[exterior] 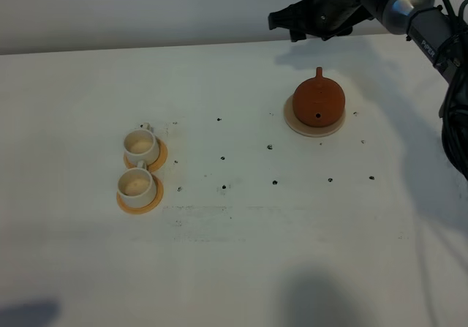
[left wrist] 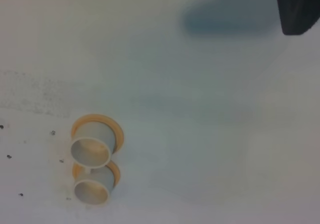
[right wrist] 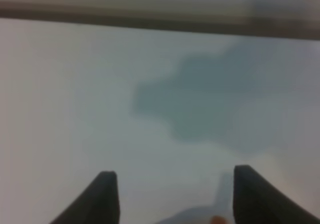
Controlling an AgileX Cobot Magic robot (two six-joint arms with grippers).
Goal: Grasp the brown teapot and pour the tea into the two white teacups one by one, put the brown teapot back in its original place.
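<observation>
The brown teapot stands on its pale beige disc coaster at the right of the table. Two white teacups sit one behind the other on orange saucers at the left; the left wrist view shows them as well. My right gripper hangs open above the table's far edge, beyond the teapot and apart from it. In the right wrist view its fingers stand wide with nothing between them. Of the left gripper only a dark piece shows.
The white table carries small dark specks between the cups and the teapot. The orange saucers lie under the cups. The right arm comes in from the far right corner and casts a shadow there.
</observation>
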